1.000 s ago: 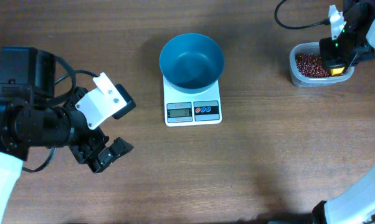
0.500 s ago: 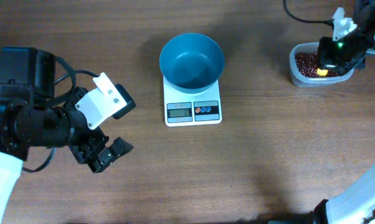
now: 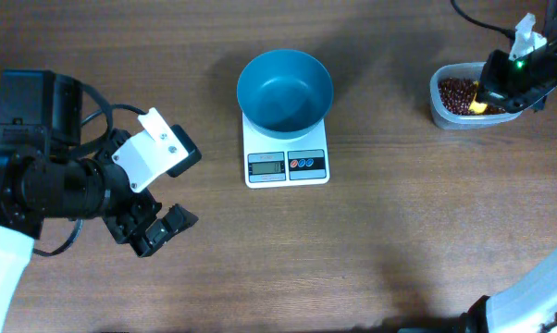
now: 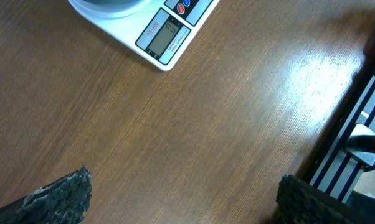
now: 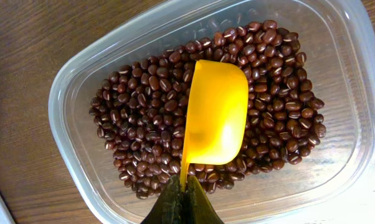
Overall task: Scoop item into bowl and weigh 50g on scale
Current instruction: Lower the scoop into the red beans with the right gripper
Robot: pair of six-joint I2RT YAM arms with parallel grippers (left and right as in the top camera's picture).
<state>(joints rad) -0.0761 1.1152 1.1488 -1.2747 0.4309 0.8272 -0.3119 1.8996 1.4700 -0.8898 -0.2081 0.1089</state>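
A wooden table (image 3: 399, 231) seen from above. At its centre a teal bowl (image 3: 285, 90) sits on a white scale (image 3: 286, 159), and no beans show in the bowl. The beans (image 5: 137, 118) all lie in a clear tub (image 5: 63, 87) at the far right corner, well apart from the scale.

The right claw (image 5: 182, 202) is clamped on the thin handle of a yellow scoop (image 5: 217, 109). The scoop is over the middle of the tub with nothing in it. Whether its lip touches the beans or hangs just above them cannot be told from this angle.

The left claw (image 4: 184, 186) hangs well above the left of the table, fingers spread wide and holding nothing.

Likely troubles from here:
- The handle is narrow and pinched only at its end, so the scoop may twist in the grip as it digs in, and come up tilted or half full.
- The tub is light and nothing holds it, so a hard push could slide it or tip it toward the table edge.
- The carry to the bowl is long, and a heaped or tilted scoop would shed beans onto the table.
- Tipping too fast could overshoot fifty grams, and knocking the bowl could shift it on the scale and spoil the reading.
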